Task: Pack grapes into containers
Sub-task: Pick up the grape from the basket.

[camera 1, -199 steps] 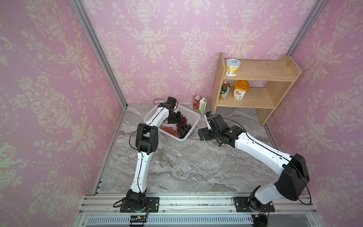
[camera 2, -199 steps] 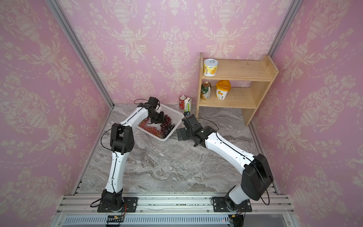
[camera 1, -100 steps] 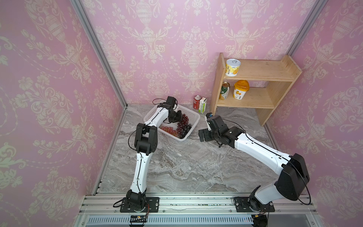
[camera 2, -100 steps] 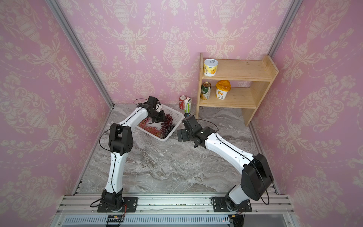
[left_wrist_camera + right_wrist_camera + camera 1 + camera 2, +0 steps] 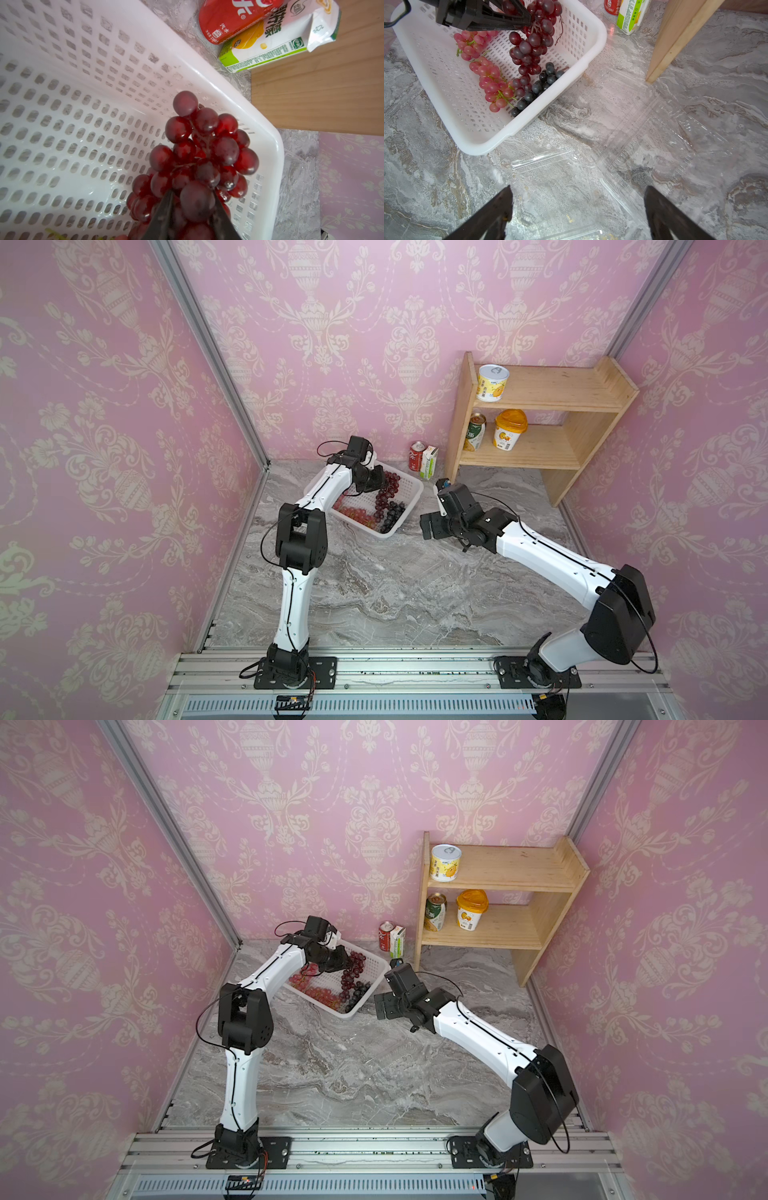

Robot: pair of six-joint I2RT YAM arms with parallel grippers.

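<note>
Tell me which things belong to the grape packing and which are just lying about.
Job: dark red bunch in the left hand, pink grapes, black grapes, white basket, clear containers.
Lying about: red can, juice carton, wooden shelf, yellow tubs, green can.

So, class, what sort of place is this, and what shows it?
Probably a staged robot test booth, not a real kitchen: pink wallpapered panels in metal framing, robot arms bolted to an aluminium rail, and a small wooden shelf of grocery props.
</note>
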